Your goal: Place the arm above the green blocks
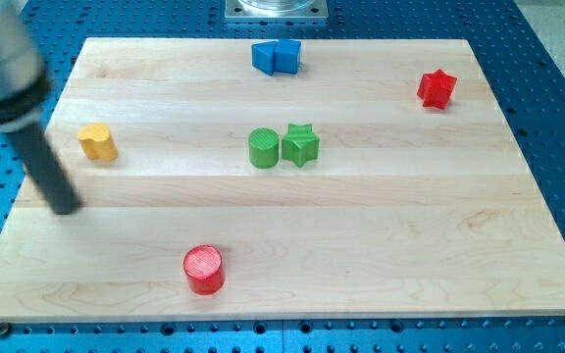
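A green cylinder [263,148] and a green star [300,145] stand side by side, touching, near the middle of the wooden board [381,226]. My tip [65,207] is at the view's left, on the board's left part, far to the left of and a little below the green blocks. The dark rod rises from it toward the view's upper left into a blurred grey body.
A yellow block [97,142] lies just up and right of my tip. A red cylinder [204,270] sits near the bottom edge. Two blue blocks [277,57] sit together at the top middle. A red star [436,88] is at the upper right.
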Robot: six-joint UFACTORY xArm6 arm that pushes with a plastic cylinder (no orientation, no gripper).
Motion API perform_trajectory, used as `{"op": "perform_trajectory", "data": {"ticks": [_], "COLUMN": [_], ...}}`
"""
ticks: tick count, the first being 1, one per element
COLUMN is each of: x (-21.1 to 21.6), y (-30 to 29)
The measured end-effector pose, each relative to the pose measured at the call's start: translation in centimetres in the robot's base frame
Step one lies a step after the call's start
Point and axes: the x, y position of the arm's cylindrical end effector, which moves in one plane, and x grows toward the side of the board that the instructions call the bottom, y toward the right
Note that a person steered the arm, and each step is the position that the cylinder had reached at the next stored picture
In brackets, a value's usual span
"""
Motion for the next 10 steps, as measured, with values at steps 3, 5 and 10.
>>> {"op": "perform_trajectory", "data": {"ticks": [3,5,10], "x": [-5.3,-0.5,-1.7], "y": [7.4,5.5,7.5]}}
